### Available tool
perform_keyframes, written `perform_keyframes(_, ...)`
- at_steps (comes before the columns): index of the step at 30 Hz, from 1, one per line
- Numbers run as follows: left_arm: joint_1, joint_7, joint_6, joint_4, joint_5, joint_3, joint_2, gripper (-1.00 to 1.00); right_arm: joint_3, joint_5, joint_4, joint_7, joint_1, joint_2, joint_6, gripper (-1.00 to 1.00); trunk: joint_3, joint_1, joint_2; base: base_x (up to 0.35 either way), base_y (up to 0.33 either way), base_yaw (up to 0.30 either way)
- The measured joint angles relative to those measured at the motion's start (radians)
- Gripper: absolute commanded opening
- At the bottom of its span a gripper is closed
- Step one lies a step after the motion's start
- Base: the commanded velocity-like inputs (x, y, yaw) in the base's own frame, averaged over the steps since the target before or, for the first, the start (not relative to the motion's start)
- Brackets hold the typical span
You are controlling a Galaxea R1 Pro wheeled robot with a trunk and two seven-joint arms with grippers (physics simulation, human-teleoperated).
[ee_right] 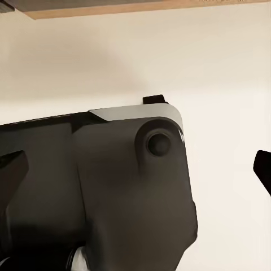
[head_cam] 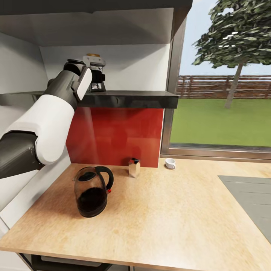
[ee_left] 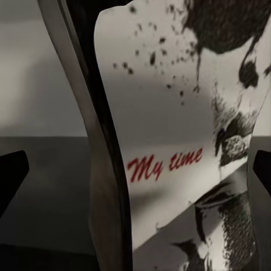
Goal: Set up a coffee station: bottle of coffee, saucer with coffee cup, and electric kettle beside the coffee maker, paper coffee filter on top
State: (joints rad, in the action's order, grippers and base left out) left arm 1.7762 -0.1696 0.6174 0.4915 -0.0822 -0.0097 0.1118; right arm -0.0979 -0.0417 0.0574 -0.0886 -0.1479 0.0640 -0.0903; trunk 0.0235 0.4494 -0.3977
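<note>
The bottle of coffee point(head_cam: 93, 55) stands on the dark kitchen shelf point(head_cam: 135, 99), its yellow lid showing above my left gripper point(head_cam: 96, 79). Up close in the left wrist view, its white label point(ee_left: 169, 141) reads "My time" and sits between the gripper's open fingertips point(ee_left: 11, 176). The electric kettle point(head_cam: 92, 192) stands on the kitchen countertop point(head_cam: 169, 222) at the left. The white coffee cup point(head_cam: 170, 163) rests at the back by the window. My right gripper point(ee_right: 138, 166) is open and holds nothing. The coffee maker stands at the back of the counter, and the saucer is out of view.
The small metal coffee maker point(head_cam: 134, 167) stands at the back against the red splashback point(head_cam: 116, 135). A grey inset steel panel point(head_cam: 250, 199) takes up the counter's right side. A white wall runs along the left, and a cabinet underside hangs above the shelf.
</note>
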Motion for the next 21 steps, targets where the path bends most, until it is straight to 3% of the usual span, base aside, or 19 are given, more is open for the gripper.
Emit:
perform_keyframes(13, -0.004, -0.002, -0.003, 0.001, 0.002, 0.001, 0.001, 1.0, 0.0, 0.0, 0.0, 0.0, 0.0, 0.0, 0.0, 1.0, 0.0, 0.0, 0.0, 0.0, 0.0, 0.0)
perform_keyframes(21, -0.005, -0.003, -0.006, 0.002, 0.002, 0.001, 0.002, 1.0, 0.0, 0.0, 0.0, 0.0, 0.0, 0.0, 0.0, 1.0, 0.0, 0.0, 0.0, 0.113, 0.0, 0.0)
